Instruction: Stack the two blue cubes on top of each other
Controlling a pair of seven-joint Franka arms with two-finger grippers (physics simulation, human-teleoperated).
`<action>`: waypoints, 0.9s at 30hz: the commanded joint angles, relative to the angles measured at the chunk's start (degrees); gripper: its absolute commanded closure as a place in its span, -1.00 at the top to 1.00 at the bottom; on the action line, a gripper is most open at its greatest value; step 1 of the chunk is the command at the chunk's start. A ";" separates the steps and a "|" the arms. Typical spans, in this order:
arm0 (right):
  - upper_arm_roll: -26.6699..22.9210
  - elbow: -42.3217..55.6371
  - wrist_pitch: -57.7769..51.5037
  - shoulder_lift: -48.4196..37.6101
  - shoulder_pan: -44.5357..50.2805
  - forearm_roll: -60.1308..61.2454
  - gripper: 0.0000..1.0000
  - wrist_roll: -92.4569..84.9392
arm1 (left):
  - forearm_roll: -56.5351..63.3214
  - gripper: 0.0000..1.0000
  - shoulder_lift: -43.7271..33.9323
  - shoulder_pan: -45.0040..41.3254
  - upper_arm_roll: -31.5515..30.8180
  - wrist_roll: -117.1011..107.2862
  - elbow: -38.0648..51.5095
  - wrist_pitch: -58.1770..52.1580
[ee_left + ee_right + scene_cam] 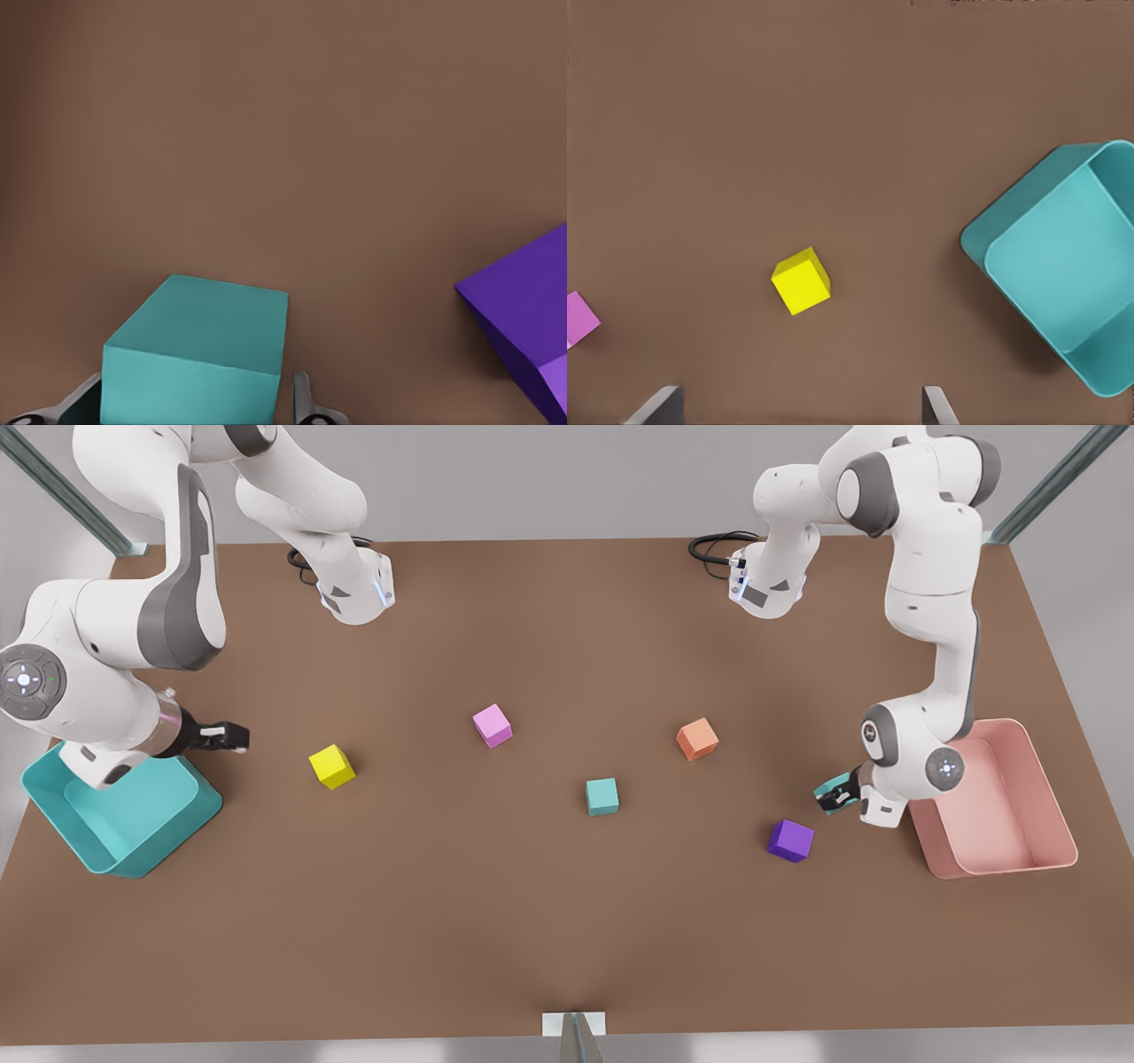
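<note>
One blue cube (pixel 601 796) rests on the brown table near the middle. The other blue cube (pixel 833 786) (pixel 199 354) sits between the fingers of my left gripper (pixel 835 795) (pixel 193 405), which is shut on it low over the table at the front view's right, beside a purple cube (pixel 790 840) (pixel 527 328). My right gripper (pixel 237 737) (pixel 799 409) waits open and holding nothing at the front view's left, above the edge of the teal bin (pixel 133 841) (pixel 1063 266).
A yellow cube (pixel 332 766) (pixel 802 282), a pink cube (pixel 493 725) (pixel 579 319) and an orange cube (pixel 697 739) lie scattered on the table. A pink bin (pixel 1001 806) stands at the front view's right edge, behind the left arm.
</note>
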 commanded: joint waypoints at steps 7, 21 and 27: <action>0.11 -0.06 0.06 0.28 0.09 -0.07 1.00 -14.47 | 0.54 0.17 0.18 -0.26 0.00 -3.58 0.12 0.02; 0.11 -0.06 -0.12 0.37 0.09 -0.15 0.99 -14.47 | -0.85 0.21 6.23 -39.64 -1.93 -32.75 33.60 -24.95; 0.11 -0.06 -0.12 0.37 0.09 -0.07 0.99 -14.47 | -4.03 0.21 13.00 -39.72 -4.48 -32.67 39.93 -24.24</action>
